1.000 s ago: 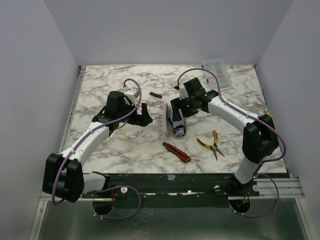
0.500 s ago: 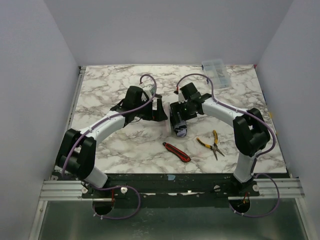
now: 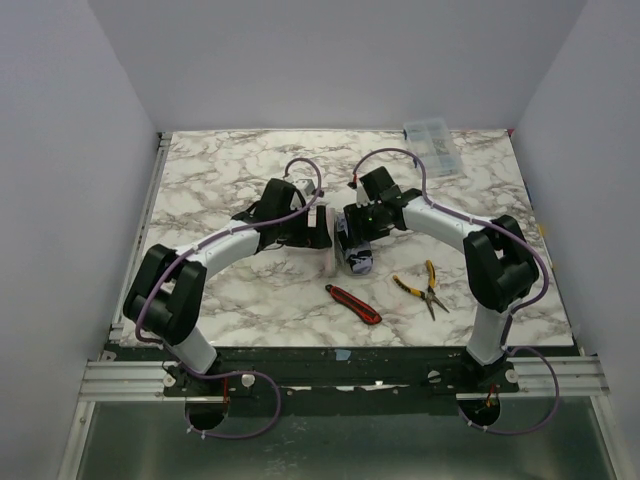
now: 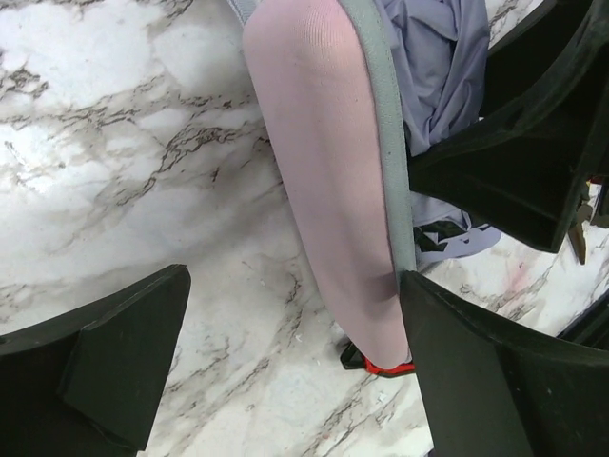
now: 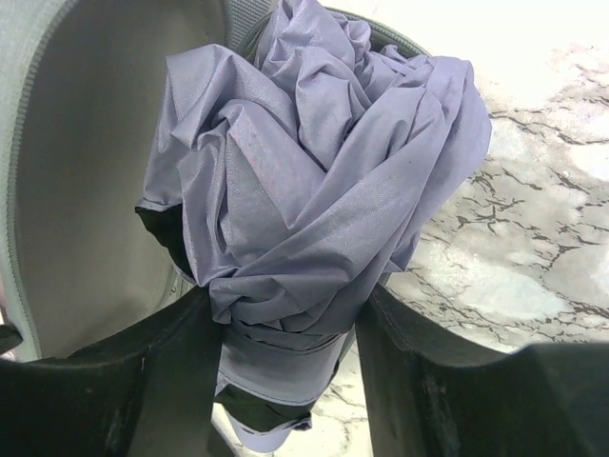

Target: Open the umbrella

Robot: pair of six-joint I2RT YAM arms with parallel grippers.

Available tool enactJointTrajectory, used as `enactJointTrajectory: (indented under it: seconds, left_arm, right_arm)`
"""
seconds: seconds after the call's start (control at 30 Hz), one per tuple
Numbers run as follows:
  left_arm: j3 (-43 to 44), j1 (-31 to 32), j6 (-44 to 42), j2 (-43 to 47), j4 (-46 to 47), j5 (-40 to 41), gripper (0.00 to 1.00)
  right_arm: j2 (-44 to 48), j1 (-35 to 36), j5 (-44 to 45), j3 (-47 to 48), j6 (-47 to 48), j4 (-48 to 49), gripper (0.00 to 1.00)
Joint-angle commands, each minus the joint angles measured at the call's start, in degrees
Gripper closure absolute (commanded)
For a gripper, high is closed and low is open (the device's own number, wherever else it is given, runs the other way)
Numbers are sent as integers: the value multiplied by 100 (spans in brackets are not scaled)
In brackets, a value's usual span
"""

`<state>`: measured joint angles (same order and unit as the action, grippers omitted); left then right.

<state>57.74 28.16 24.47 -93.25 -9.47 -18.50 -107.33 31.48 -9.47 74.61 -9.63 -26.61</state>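
Note:
The umbrella (image 3: 357, 258) is folded, a bundle of pale lavender fabric with black lining, standing in an open pink zip case (image 3: 328, 242) mid-table. My right gripper (image 3: 352, 230) is shut on the bundle; in the right wrist view both fingers press the fabric (image 5: 314, 181) above the stubby handle (image 5: 257, 440), gripper (image 5: 285, 381). My left gripper (image 3: 316, 230) is open around the case's pink shell (image 4: 324, 171); the shell's end lies against the right finger (image 4: 495, 381), the left finger is well apart, gripper (image 4: 295, 371). The shaft is hidden.
A red box cutter (image 3: 353, 304) lies near the front, and its tip shows under the pink shell in the left wrist view (image 4: 381, 365). Yellow pliers (image 3: 424, 285) lie to its right. A clear plastic box (image 3: 432, 147) sits at the back right. White walls enclose the table.
My left arm has swung right from the left half of the table to the case, its open fingers now straddling the pink shell. My right gripper has come down and just closed on the umbrella.

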Motion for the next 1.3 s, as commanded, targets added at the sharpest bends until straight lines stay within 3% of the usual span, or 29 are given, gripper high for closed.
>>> enactJointTrajectory:
  seconds: [0.0,0.1,0.27,0.53,0.83,0.93,1.1,1.27]
  left_arm:
    - [2,-29,-83,136,-206,472,10]
    - [-20,-43,-306,28,-448,1085,19]
    - [10,-217,-520,168,-406,1132,23]
    - [-57,-582,-617,315,-382,936,22]
    - [-197,-628,-960,760,-110,696,17]
    - [-207,-628,-1428,1062,84,282,15]
    - [283,-332,-3053,1109,-320,-1235,16]
    - [1685,447,-3831,-39,-1660,-471,24]
  right_arm:
    - [-87,32,-292,-155,54,28,77]
    - [-28,26,-347,-183,186,33,99]
    - [177,-88,-950,-225,252,182,100]
    - [674,-503,-2642,-333,-67,802,100]
    - [1022,-1127,-3434,-209,-940,1465,100]
    - [1070,-1527,-3624,-157,-1321,1685,100]
    - [1146,-2152,-3588,-52,-1531,1645,100]
    - [1198,-2684,-3498,-45,-1436,1331,100]
